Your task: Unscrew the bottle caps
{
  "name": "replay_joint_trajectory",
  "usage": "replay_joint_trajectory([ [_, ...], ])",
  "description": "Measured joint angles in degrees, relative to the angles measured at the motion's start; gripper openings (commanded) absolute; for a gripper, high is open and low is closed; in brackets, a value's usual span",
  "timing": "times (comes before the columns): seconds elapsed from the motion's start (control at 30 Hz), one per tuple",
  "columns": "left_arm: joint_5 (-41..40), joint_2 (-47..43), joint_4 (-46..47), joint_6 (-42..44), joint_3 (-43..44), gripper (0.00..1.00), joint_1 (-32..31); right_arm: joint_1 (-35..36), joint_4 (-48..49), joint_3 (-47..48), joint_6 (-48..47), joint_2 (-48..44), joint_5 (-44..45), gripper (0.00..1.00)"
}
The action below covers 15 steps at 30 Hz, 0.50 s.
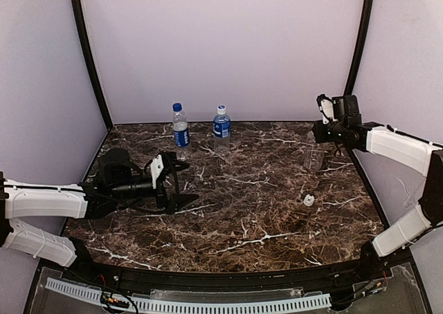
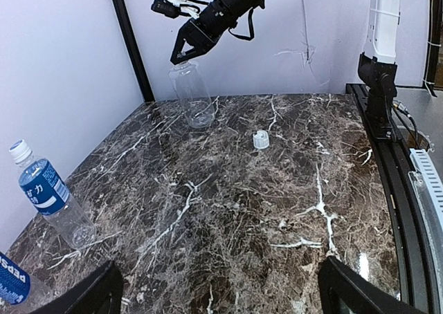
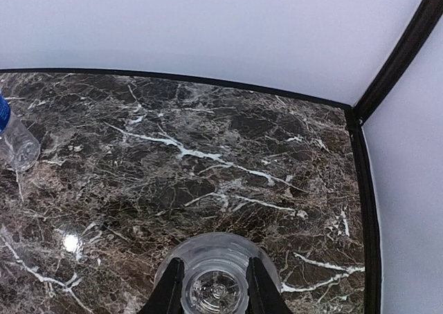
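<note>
Clear plastic, uncapped: the unlabelled bottle point(image 2: 192, 96) is being carried at the counter's point(image 1: 263, 217) right, its neck clenched by the right end effector point(image 3: 214, 265), with its white cap point(image 1: 309, 200) lying nearby. The left end effector point(image 1: 181, 184) hangs released near the blue-capped bottle point(image 1: 181, 133) and the white-capped bottle point(image 1: 221, 128), likely next.

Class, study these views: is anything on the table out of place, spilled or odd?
One white cap lies loose on the table, apart from the unlabelled bottle, which is open and held in the right end effector. The blue-capped bottle and white-capped bottle stand upright, closed. Nothing looks spilled.
</note>
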Motion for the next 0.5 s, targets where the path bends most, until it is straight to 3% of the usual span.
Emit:
replay_joint_trajectory([
  [0.27, -0.37, -0.33, 0.00, 0.37, 0.00, 0.99, 0.00, -3.80, 4.94, -5.60, 1.99, 0.72, -0.57, 0.00],
  [0.33, -0.37, -0.33, 0.00, 0.44, 0.00, 0.99, 0.00, -3.80, 6.54, -6.45, 2.36, 0.72, -0.66, 0.04],
  [0.4, -0.37, -0.33, 0.00, 0.46, 0.00, 0.99, 0.00, -3.80, 7.58, -6.99, 2.91, 0.72, -0.70, 0.13],
  [0.5, -0.37, -0.33, 0.00, 0.46, 0.00, 0.99, 0.00, -3.78, 8.98, -7.78, 3.37, 0.55, -0.68, 0.40],
])
